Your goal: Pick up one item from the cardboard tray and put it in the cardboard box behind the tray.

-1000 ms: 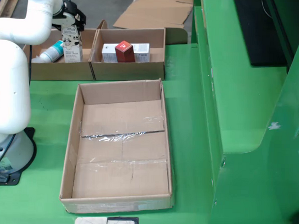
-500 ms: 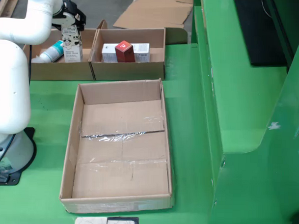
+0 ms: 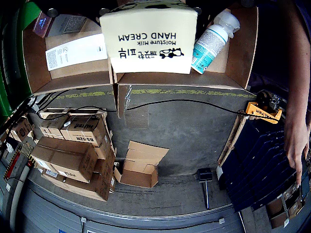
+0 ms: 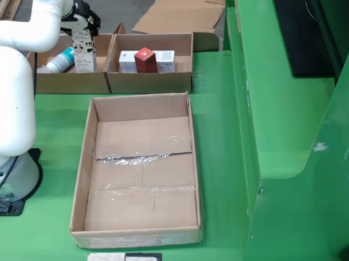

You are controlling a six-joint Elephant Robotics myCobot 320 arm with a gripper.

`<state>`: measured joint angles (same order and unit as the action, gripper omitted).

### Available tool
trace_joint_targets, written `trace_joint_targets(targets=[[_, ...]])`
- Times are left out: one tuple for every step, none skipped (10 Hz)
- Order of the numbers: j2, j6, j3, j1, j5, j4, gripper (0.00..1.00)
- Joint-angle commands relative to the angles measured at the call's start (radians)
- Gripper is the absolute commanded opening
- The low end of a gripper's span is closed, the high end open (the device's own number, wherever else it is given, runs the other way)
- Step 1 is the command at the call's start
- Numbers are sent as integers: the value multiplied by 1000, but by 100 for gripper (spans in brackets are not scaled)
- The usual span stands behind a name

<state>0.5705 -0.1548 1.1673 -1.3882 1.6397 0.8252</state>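
In the side view, my gripper [image 4: 83, 27] hangs over the left cardboard box [image 4: 67, 82] behind the tray, shut on the top of an upright white hand cream box [image 4: 84, 52]. In the view that rides on the gripper, the hand cream box [image 3: 148, 41] fills the top centre, its print upside down, inside that cardboard box [image 3: 243, 48]; the fingers themselves are hidden. A white and teal bottle [image 4: 59, 62] [image 3: 211, 43] lies beside it. The large cardboard tray [image 4: 81, 179] in front holds nothing.
The right cardboard box [image 4: 147, 82] holds a red box [image 4: 145, 59] and white boxes [image 4: 164, 60]. A raised green ledge [image 4: 278, 111] runs along the right. My white base [image 4: 6, 176] stands left of the tray. Stacked cartons [image 3: 73, 145] and a person's arm [image 3: 296, 136] show in the gripper view.
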Motion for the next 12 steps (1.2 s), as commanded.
trace_joint_targets(targets=[[-31,-5,-28,6,6,14,0],[-31,-5,-28,6,6,14,0],[-31,-5,-28,6,6,14,0],[-31,-5,-28,6,6,14,0],[-31,-5,-28,6,6,14,0],[-31,-5,-28,6,6,14,0],[-31,-5,-28,6,6,14,0],[-32,-2,36,15,15,87,0],[-32,-2,36,15,15,87,0],[-8,3,134,24,23,198,0],[-8,3,134,24,23,198,0],[36,-11,148,43,53,233,0]])
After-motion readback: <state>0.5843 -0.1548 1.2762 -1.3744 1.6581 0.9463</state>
